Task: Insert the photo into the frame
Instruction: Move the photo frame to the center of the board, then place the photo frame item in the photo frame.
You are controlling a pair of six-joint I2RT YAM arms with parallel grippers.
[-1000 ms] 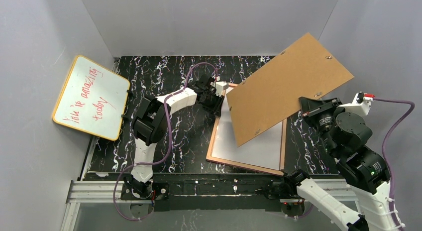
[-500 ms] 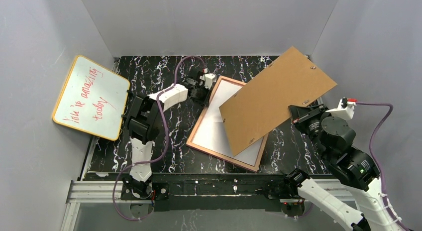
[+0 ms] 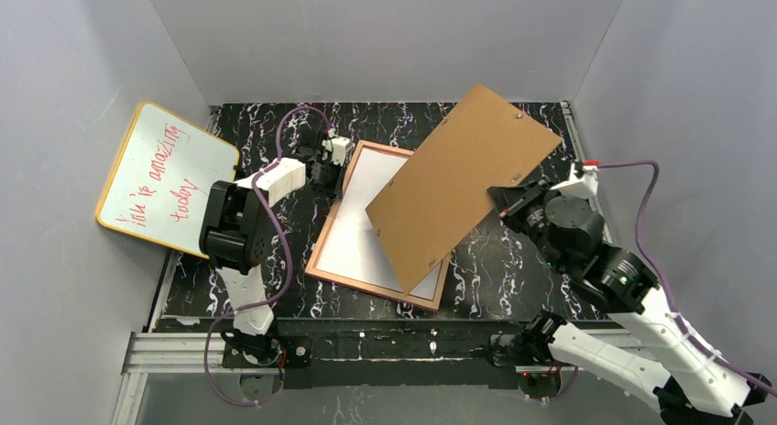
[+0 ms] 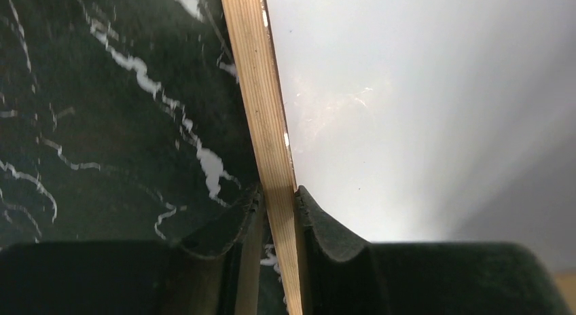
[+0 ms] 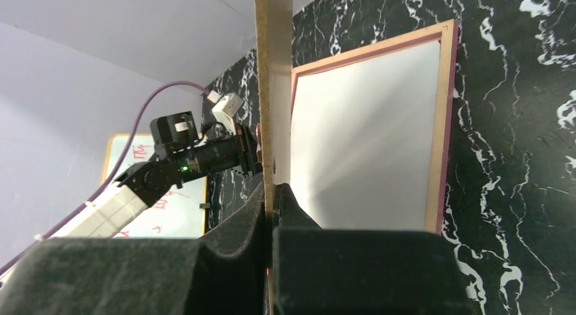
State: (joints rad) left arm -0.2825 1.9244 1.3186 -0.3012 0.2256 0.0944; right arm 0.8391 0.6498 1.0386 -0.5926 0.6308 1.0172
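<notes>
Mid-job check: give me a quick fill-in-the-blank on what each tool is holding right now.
1. The right tool is shut on the brown ____.
2. The left tool pinches a rail of the picture ____.
3. The writing on the whiteboard is ____.
Missing: backing board; frame; red.

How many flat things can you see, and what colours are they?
Yellow-rimmed white: 1 whiteboard
Pinkish-tan: 1 frame
Brown: 1 backing board
White: 1 photo, back up, inside the frame
Total: 4
</notes>
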